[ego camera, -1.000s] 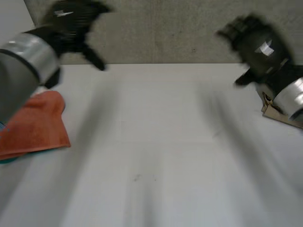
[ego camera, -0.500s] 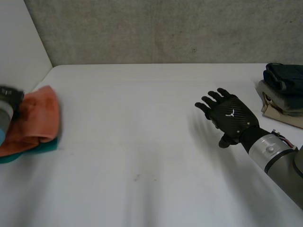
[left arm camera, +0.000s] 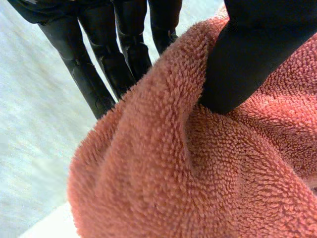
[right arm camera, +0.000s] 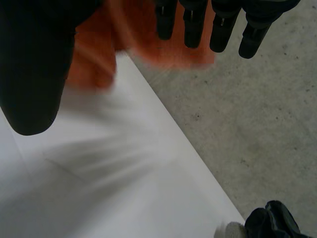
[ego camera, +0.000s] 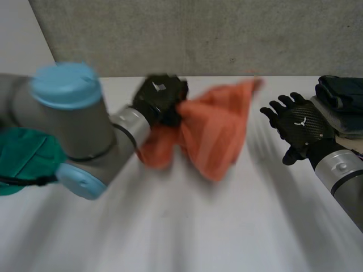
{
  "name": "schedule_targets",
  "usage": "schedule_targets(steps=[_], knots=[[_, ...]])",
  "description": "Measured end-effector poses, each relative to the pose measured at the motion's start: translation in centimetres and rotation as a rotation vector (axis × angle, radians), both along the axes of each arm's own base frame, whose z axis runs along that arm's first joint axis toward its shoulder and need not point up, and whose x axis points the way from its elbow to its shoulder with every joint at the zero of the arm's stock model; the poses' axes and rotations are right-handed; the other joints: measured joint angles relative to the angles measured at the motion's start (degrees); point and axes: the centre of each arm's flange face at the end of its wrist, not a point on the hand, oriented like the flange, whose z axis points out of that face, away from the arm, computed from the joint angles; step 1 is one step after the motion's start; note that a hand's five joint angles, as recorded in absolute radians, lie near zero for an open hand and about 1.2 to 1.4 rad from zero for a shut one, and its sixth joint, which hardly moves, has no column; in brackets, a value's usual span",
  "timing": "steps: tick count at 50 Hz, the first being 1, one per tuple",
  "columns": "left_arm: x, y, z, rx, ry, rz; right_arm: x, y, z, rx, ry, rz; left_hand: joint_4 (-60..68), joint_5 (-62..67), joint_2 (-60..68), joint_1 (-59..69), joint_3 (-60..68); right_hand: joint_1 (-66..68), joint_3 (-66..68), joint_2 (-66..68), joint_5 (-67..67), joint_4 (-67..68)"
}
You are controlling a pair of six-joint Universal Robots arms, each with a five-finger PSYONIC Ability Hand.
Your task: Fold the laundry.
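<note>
Head view: the left robot hand [ego camera: 160, 96] clenches one end of the fluffy orange terry towel [ego camera: 212, 133], bunched above the middle of the white tabletop [ego camera: 198, 226], its loose end pointing toward the open, spread-fingered right robot hand [ego camera: 300, 127] just beside it.

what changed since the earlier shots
The left hand has taken hold of the orange towel and swung it from the left side of the table toward the middle, uncovering the green cloth. The right hand stays open near the folded dark stack, which has not moved.
</note>
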Motion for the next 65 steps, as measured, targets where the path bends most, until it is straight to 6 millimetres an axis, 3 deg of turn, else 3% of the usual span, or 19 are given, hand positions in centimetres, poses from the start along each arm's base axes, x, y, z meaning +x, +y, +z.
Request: schedule_targets(steps=[2, 3, 4, 8, 9, 10, 14, 18, 20, 23, 26, 31, 36, 41, 50, 56, 62, 65], knots=[[-0.9, 0.1, -2.8, 0.056, -0.034, -0.021, -0.1, -0.1, 0.0, 0.01, -0.003, -0.004, -17.87, -13.85, -16.91, -14.34, -16.29, 0.0, 0.0, 0.0, 0.01, 0.0], [-1.1, 0.1, -3.7, 0.073, -0.045, -0.027, -0.1, -0.1, 0.0, 0.014, -0.005, -0.006, -17.87, -13.85, -16.91, -14.34, -16.29, 0.0, 0.0, 0.0, 0.0, 0.0], [-1.4, 0.2, -4.8, 0.096, -0.063, -0.035, -0.1, -0.1, 0.0, 0.022, -0.01, -0.009, -31.61, -27.06, -31.23, -27.76, -29.6, 0.0, 0.0, 0.0, 0.0, 0.0], [-1.8, 0.7, -7.1, 0.145, -0.109, -0.047, -0.5, -0.5, 0.1, 0.049, -0.034, -0.038, -44.09, -39.43, -42.99, -38.23, -41.66, 0.0, 0.0, 0.0, 0.01, 0.0], [-1.8, 0.7, -7.1, 0.145, -0.109, -0.047, -0.5, -0.5, 0.1, 0.049, -0.034, -0.038, -44.09, -39.43, -42.99, -38.23, -41.66, 0.0, 0.0, 0.0, 0.01, 0.0], [-1.8, 0.8, -7.0, 0.15, -0.116, -0.047, -0.8, -0.8, 0.3, 0.066, -0.053, -0.059, -51.7, -47.38, -50.44, -44.82, -49.76, 0.0, 0.0, 0.0, 0.0, 0.0], [-1.2, 1.0, -5.1, 0.131, -0.105, -0.035, -1.3, -1.2, 0.6, 0.102, -0.087, -0.093, -52.69, -48.11, -51.39, -45.28, -50.42, 0.0, 0.0, 0.0, 0.0, 0.0], [0.5, 1.0, -2.4, 0.102, -0.082, -0.002, -1.6, -1.2, 0.9, 0.142, -0.1, -0.108, -52.69, -48.11, -51.39, -45.28, -50.42, 0.0, 0.0, 0.0, 0.01, 0.0], [2.3, 1.0, -0.5, 0.084, -0.066, 0.032, -1.6, -0.8, 1.1, 0.18, -0.097, -0.112, -52.69, -48.11, -51.39, -45.28, -50.42, 0.0, 0.0, 0.0, 0.0, 0.0], [4.1, 1.2, 0.7, 0.078, -0.058, 0.068, -1.6, 0.2, 1.8, 0.22, -0.083, -0.109, -52.7, -48.11, -51.39, -45.28, -50.42, 0.0, 0.0, 0.0, 0.0, 0.0], [5.5, 1.3, 0.6, 0.094, -0.065, 0.098, -1.6, 1.3, 2.5, 0.257, -0.057, -0.105, -52.69, -48.1, -51.39, -45.28, -50.42, 0.0, 0.0, 0.0, 0.01, 0.0], [7.9, 1.2, -1.6, 0.171, -0.108, 0.156, -1.5, 5.3, 3.4, 0.377, 0.058, -0.064, -52.69, -48.11, -51.39, -45.28, -50.42, 0.0, 0.07, 0.08, 0.03, 0.04], [9.0, 1.1, -3.9, 0.238, -0.145, 0.18, -0.4, 8.9, 3.4, 0.458, 0.156, 0.031, -52.69, -48.11, -51.39, -45.28, -50.42, 0.04, 0.16, 0.13, 0.1, 0.12], [9.2, 0.7, -5.2, 0.266, -0.159, 0.187, 1.8, 10.9, 2.3, 0.477, 0.114, 0.105, -52.7, -48.11, -51.39, -45.28, -50.42, 0.04, 0.16, 0.13, 0.11, 0.12], [9.1, 0.5, -5.0, 0.254, -0.143, 0.189, 4.9, 10.3, -3.2, 0.479, 0.017, 0.064, -52.69, -48.1, -51.39, -45.28, -50.42, 0.04, 0.16, 0.13, 0.11, 0.12], [9.2, 0.6, -4.7, 0.249, -0.137, 0.191, 6.6, 10.2, -5.2, 0.4, 0.022, 0.026, -52.69, -48.11, -51.39, -45.28, -50.42, 0.24, 0.33, 0.27, 0.26, 0.31], [9.3, 0.6, -4.7, 0.25, -0.137, 0.197, 7.8, 9.4, -6.5, 0.338, 0.009, 0.011, -52.69, -48.11, -51.39, -45.28, -50.42, 12.33, 13.06, 13.09, 12.33, 12.31], [9.4, 0.6, -4.8, 0.253, -0.138, 0.199, 8.3, 8.8, -7.1, 0.317, 0.0, 0.012, -52.69, -48.11, -51.39, -45.28, -50.42, 25.36, 27.65, 28.04, 26.76, 27.33]])
